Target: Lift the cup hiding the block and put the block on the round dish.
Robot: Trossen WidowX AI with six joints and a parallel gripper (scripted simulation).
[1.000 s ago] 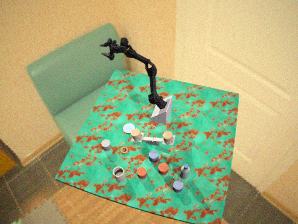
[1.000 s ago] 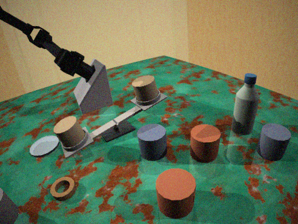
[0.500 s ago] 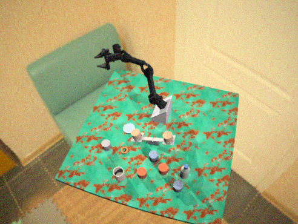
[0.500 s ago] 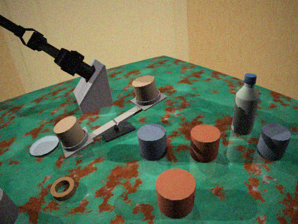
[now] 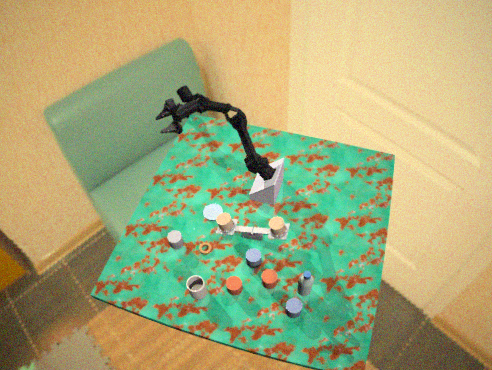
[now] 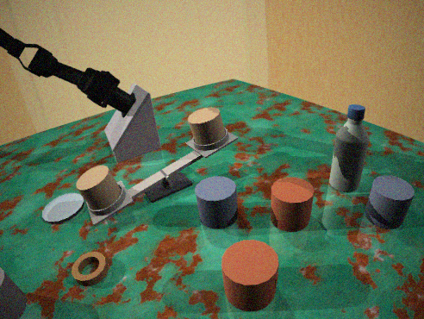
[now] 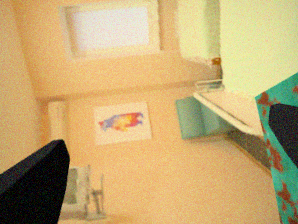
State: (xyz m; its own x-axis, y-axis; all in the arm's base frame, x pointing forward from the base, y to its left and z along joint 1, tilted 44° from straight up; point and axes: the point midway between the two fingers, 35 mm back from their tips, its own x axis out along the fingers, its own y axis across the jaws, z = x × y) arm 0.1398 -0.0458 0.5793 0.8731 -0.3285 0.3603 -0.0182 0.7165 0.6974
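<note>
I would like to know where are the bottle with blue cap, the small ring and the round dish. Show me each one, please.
bottle (image 5: 305,285) (image 6: 348,157): top and exterior views, on its body
ring (image 5: 201,248) (image 6: 77,269): top and exterior views, on its left rim
round dish (image 5: 212,212) (image 6: 63,208): top and exterior views, on its upper face

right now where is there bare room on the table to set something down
Free patches: between the orange ring and the open cup; right of the arm's base. Crowded: around the bottle.

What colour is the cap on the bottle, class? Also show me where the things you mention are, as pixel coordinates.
The bottle's cap (image 5: 307,275) (image 6: 356,112) is blue; it shows best in the exterior view.
</note>
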